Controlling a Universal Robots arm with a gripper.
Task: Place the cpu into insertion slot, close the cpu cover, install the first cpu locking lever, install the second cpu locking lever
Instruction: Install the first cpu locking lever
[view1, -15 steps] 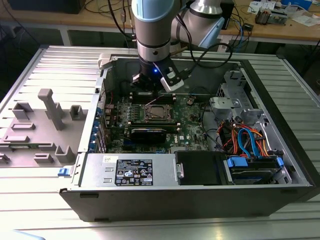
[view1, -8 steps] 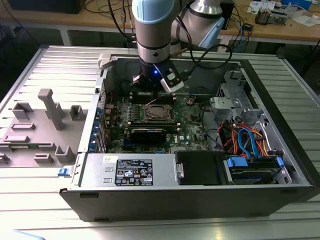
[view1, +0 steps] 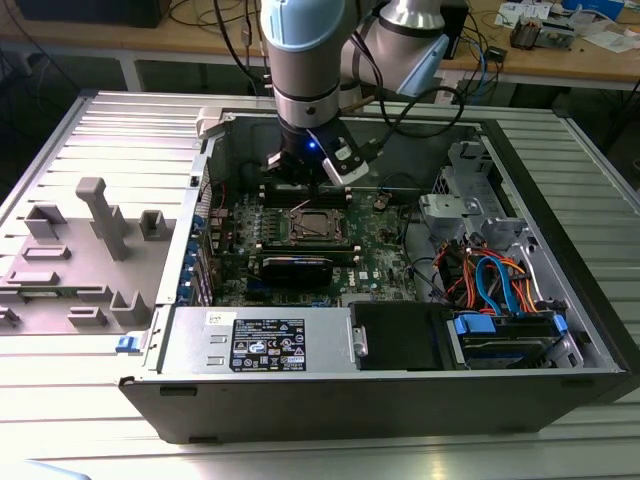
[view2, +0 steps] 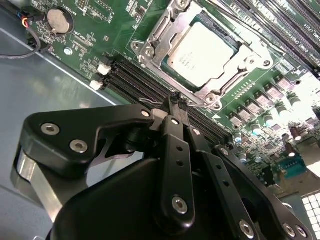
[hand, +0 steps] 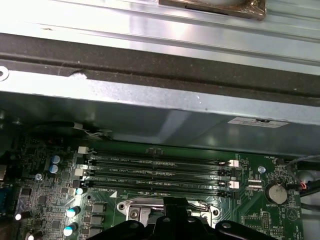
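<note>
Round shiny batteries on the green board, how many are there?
1. The round battery sits near the green board's edge, beside a black cable, a little way from the cpu; both wrist views show it. Others could hide behind the arm.

The cpu (view2: 202, 54) is a small flat square chip with a dull silver-grey top bearing faint print; it lies level and seated inside the insertion slot (view2: 204, 94), its edges parallel to the slot's sides. The insertion slot is a square socket with a silvery metal rim and screws at its corners; in the exterior view it sits on the green motherboard (view1: 385, 262), about midway along the board's width and nearer its far edge (view1: 318, 224). The cpu cover (view2: 167, 36) is a thin silvery frame with a cut-out centre; it lies flat over the slot, framing the chip, whose top shows through the opening.
</note>
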